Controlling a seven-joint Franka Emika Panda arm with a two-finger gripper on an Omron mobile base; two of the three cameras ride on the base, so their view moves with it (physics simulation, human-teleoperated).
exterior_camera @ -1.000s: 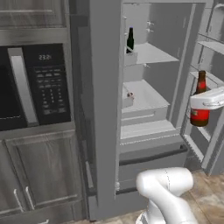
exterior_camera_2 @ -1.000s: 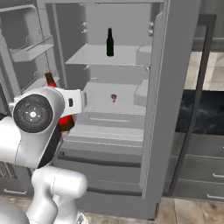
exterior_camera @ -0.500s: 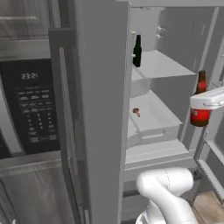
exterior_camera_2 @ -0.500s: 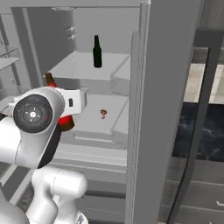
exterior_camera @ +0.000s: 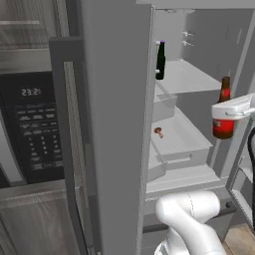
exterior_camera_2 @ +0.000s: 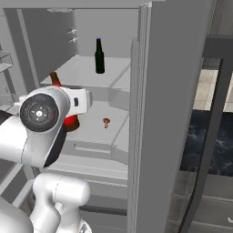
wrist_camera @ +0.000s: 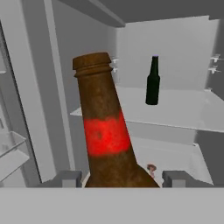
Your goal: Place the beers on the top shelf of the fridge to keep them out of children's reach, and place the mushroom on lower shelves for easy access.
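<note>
While the fridge (exterior_camera: 114, 124) stands open in the left base view, the dark green bottle (exterior_camera: 160, 61) stands upright on the top shelf (exterior_camera: 187, 77), toward its left side, and the mushroom (exterior_camera: 158, 131) lies on the lower shelf (exterior_camera: 182, 137) that ends in a drawer front, well below the green bottle. To the right, the gripper (exterior_camera: 230, 110) holds the brown bottle (exterior_camera: 223, 109) upright by its red-labelled body, out in front of the shelves and level with the gap between the top shelf and the lower one; a black microwave (exterior_camera: 27, 127) sits in the cabinetry to the left of the fridge. From the right base view, the green bottle (exterior_camera_2: 99, 56) stands alone near the middle of the top shelf (exterior_camera_2: 82, 75), the mushroom (exterior_camera_2: 106, 122) rests on the lower shelf (exterior_camera_2: 102, 127), and the brown bottle's neck (exterior_camera_2: 55, 78) and red label show from behind the white arm, left of the mushroom. In the hand view, the brown bottle (wrist_camera: 107, 131) rises close between the two grey fingertips (wrist_camera: 65, 177), which stand apart against its wide base, clamped on it; beyond it the green bottle (wrist_camera: 152, 81) stands on the top shelf (wrist_camera: 183, 109), and the mushroom (wrist_camera: 151, 168) is just visible on the lower shelf (wrist_camera: 175, 157) beside the bottle's shoulder.
</note>
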